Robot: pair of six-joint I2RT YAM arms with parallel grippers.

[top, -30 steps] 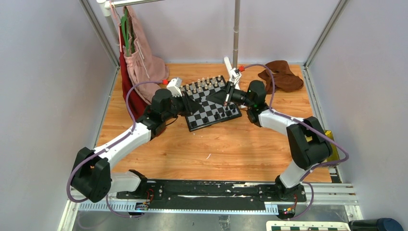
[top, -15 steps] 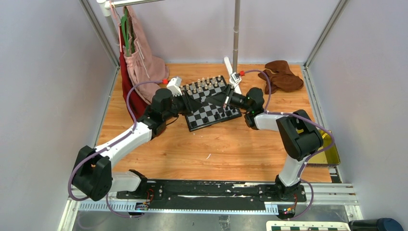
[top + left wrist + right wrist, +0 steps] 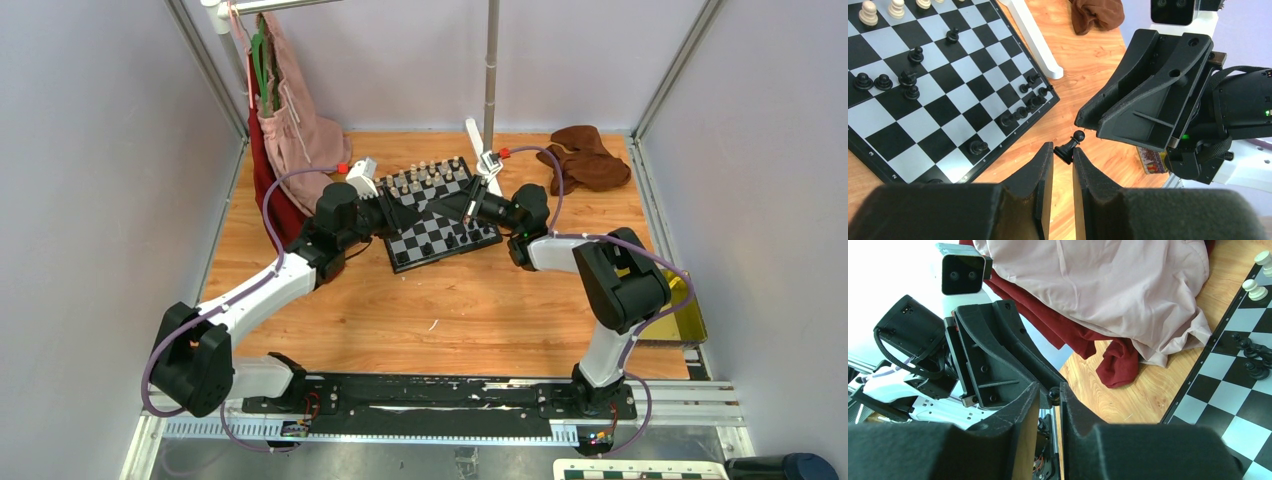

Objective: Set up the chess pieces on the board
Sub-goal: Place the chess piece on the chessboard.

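Note:
Over the board (image 3: 430,245), both grippers meet tip to tip. My left gripper (image 3: 1063,152) is shut on the base of a black pawn (image 3: 1069,149), which tilts toward the right gripper (image 3: 1049,390). That gripper's jaws stand slightly apart around the pawn's round head (image 3: 1053,395); the head lies against one finger and is clear of the other. Cream chess pieces (image 3: 425,175) line the board's far edge. Black chess pieces (image 3: 1023,107) stand in a row along its near edge, and a few more are scattered on inner squares (image 3: 908,80).
A pink garment over red cloth (image 3: 290,120) hangs at the back left. Behind the board stands a pole with a white base (image 3: 490,90). A brown cloth (image 3: 585,160) lies at the back right and a yellow object (image 3: 690,310) at the right edge.
The right arm folded in and its gripper stayed at my left gripper; over the last half second both arms hold still.

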